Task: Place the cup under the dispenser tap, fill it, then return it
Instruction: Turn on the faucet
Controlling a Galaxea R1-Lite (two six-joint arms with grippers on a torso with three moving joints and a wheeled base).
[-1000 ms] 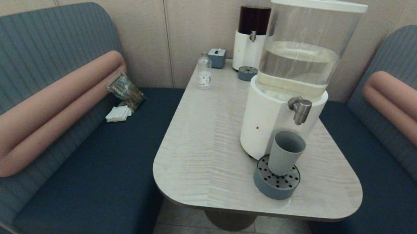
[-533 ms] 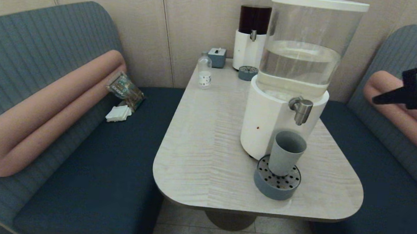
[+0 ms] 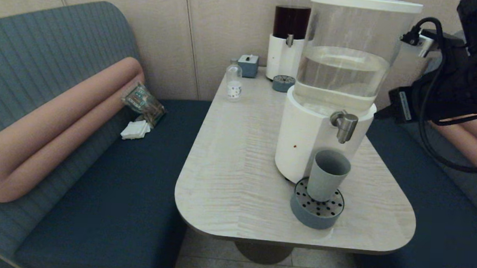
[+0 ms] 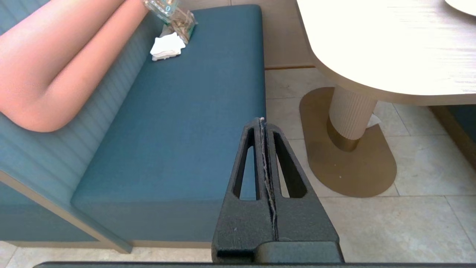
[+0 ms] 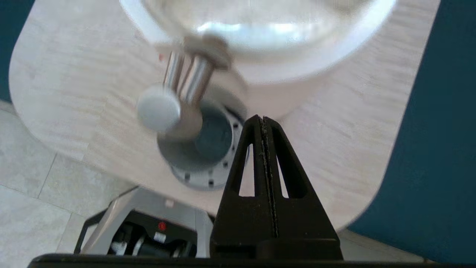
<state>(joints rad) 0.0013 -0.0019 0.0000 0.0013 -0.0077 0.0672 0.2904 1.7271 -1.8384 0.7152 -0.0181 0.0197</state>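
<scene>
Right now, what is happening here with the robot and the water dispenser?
The cup stands on the round drip tray, under the dispenser tap of the large clear-water dispenser. Nothing holds it. The right gripper, fingers shut and empty, is up beside the tank, above the tap. The left gripper, also shut and empty, is parked low over the bench seat, off the table.

The left pincer (image 4: 264, 123), fingers pressed together, hangs over the blue bench seat (image 4: 186, 123) beside the desk (image 4: 372, 48).
</scene>
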